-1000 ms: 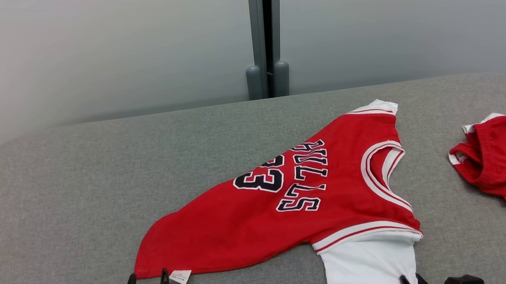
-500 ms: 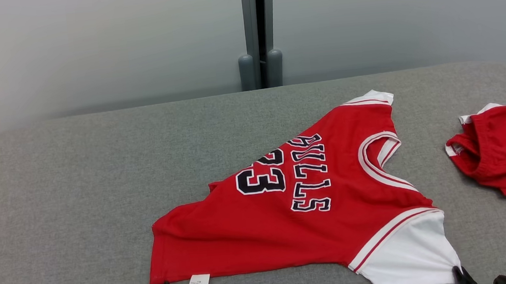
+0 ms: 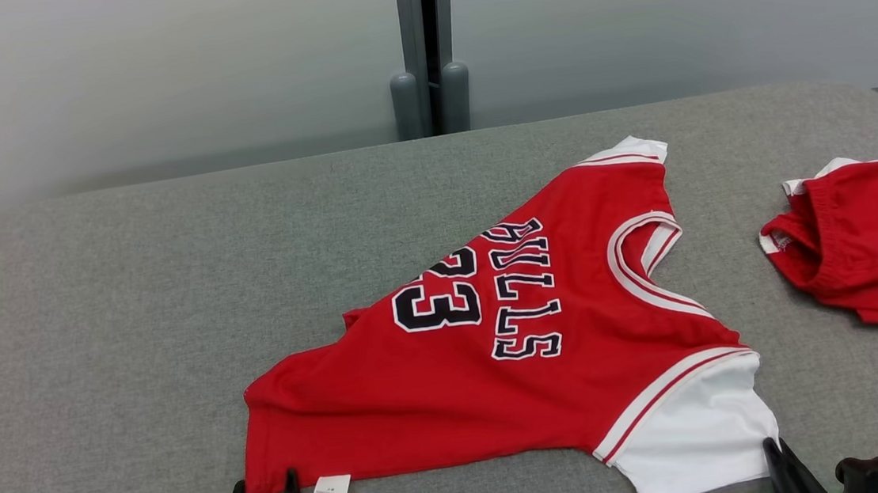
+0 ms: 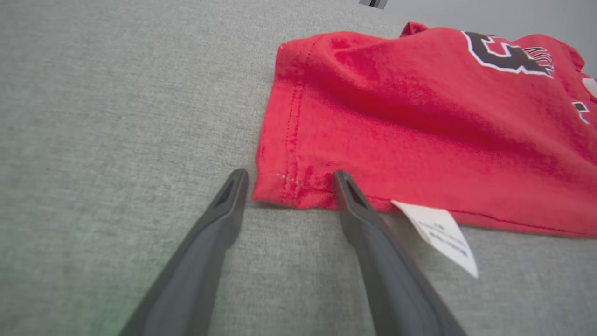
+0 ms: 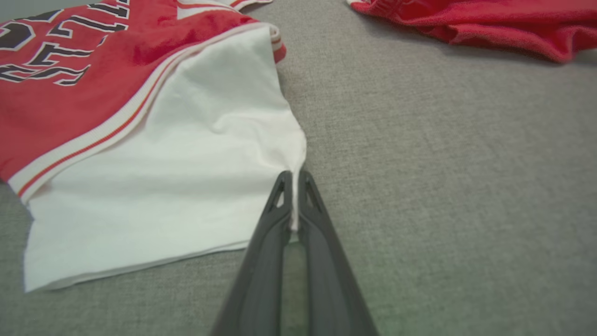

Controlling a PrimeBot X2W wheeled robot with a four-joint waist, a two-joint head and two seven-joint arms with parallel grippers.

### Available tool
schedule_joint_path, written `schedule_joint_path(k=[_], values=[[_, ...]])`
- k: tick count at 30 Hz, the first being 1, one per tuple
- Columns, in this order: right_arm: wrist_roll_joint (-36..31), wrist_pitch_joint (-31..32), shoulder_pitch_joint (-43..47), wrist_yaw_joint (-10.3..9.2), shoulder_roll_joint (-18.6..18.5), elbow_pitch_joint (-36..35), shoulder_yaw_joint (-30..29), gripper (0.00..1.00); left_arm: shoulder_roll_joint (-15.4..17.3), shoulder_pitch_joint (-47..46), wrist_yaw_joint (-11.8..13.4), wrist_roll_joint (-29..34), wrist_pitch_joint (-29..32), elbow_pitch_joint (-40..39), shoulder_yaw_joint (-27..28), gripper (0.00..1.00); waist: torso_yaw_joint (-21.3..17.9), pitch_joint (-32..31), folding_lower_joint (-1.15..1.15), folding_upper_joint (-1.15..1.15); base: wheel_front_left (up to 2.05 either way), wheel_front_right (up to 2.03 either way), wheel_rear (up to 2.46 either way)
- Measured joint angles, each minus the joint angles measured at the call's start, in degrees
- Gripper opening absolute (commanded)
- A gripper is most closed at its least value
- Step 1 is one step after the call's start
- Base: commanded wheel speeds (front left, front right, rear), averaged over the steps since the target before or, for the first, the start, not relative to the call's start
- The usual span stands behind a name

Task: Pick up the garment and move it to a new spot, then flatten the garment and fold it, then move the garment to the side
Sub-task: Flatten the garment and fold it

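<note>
The garment [image 3: 497, 368] is a red jersey with black lettering and white sleeves, lying mostly flat on the grey table [image 3: 134, 305]. My left gripper [image 3: 264, 484] is open at the near left hem corner. In the left wrist view its fingertips [image 4: 289, 175] straddle that corner of the garment [image 4: 419, 121], beside a white label [image 4: 440, 233]. My right gripper [image 3: 770, 448] is shut on the white sleeve's near right corner. The right wrist view shows the cloth of the garment [image 5: 140, 154] pinched between the right gripper [image 5: 293, 173] fingers.
A second red piece of clothing [image 3: 860, 241] lies bunched at the table's right edge, also seen as red clothing [image 5: 489, 18] in the right wrist view. Grey wall panels with a dark post [image 3: 425, 41] stand behind the table.
My right gripper has shut on the white sleeve corner and drawn it to the right, spreading the garment. The head view has shifted. My left gripper stays open at the hem corner.
</note>
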Motion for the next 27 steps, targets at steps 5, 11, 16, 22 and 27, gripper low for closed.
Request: schedule_joint_path(k=[5, 11, 16, 22, 27], values=[[0.49, 0.00, -0.06, 0.00, 0.04, -0.88, 0.78, 0.00, 0.02, -1.45, -0.04, -0.23, -0.08, 1.64, -0.30, 0.00, -0.23, 0.32, 0.00, 0.00, 0.00, 0.00, 0.00], [3.72, 0.02, -1.02, 0.00, 0.14, -5.38, 1.08, 0.00, 0.04, -1.35, -0.87, -1.24, 0.04, 0.94, -0.43, 0.00, -0.13, -0.48, 0.00, 0.00, 0.00, 0.00, 0.00], [8.11, 0.02, -3.78, 0.00, -0.51, -14.10, 0.97, 0.00, -0.02, -1.55, -1.63, -1.03, 0.19, -5.81, -0.16, 0.00, 0.10, -2.12, 0.00, 0.00, 0.00, 0.00, 0.00], [12.93, 0.03, -11.71, -0.01, -4.48, -24.57, 1.10, 0.00, 1.03, -8.24, -2.57, 1.11, 0.19, -14.63, -0.20, 0.00, 0.54, -3.95, -0.01, 0.00, 0.00, 0.00, 0.00], [14.99, 0.01, -21.35, -0.01, -9.42, -30.98, 3.03, 0.00, 6.70, -18.01, -2.68, 1.75, 0.19, -21.29, -1.43, 0.00, 0.80, -4.56, -0.01, 0.00, 0.00, 0.00, 0.00]])
